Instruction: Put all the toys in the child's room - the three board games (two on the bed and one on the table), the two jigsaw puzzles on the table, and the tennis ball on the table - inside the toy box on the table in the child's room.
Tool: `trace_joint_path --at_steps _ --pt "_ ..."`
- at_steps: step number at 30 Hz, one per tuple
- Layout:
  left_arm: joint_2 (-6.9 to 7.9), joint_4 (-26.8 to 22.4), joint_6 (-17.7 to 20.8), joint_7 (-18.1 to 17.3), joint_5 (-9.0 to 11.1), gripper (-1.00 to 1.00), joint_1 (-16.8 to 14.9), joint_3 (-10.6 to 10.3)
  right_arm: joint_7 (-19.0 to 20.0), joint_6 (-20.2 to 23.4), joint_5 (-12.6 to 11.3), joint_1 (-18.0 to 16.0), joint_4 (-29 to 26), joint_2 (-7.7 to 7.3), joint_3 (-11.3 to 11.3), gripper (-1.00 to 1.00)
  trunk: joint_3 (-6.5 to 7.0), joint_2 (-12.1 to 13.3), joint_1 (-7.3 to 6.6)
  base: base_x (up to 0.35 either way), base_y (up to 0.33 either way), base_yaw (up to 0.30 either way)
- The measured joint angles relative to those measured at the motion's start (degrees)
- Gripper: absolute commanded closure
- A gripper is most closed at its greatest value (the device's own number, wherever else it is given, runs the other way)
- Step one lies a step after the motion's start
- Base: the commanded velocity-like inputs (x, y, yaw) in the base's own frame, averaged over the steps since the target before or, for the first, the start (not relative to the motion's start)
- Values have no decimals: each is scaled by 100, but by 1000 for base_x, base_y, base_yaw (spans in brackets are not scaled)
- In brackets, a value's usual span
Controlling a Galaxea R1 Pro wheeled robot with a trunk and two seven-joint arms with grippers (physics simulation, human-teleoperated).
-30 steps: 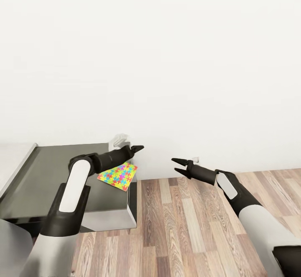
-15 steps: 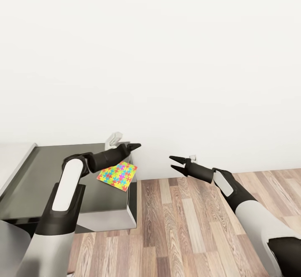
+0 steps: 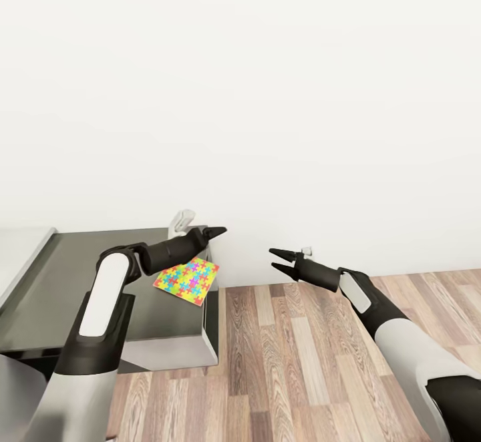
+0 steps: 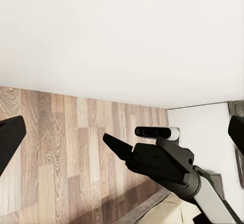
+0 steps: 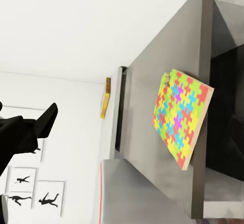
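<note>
Jigsaw puzzle (image 3: 188,279) lies at the dark surface's (image 3: 80,282) right edge. My left gripper (image 3: 215,232) hovers above it, jaws apart; right gripper (image 3: 279,261) empty, apart. Next I'd lower and pinch.

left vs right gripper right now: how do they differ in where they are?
The left gripper is above the dark desk top, by the jigsaw puzzle; the right gripper hangs over the wood floor, off the desk. The left sits higher in the head view. Both are open and empty.
</note>
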Motion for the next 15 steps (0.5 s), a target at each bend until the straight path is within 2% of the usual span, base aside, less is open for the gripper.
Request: trace_joint_path --at_steps 15 --pt "-48 0 -9 10 121 -100 -1 -32 18 -36 9 -35 8 0 -2 -100 -270 -603 330 0 0 0"
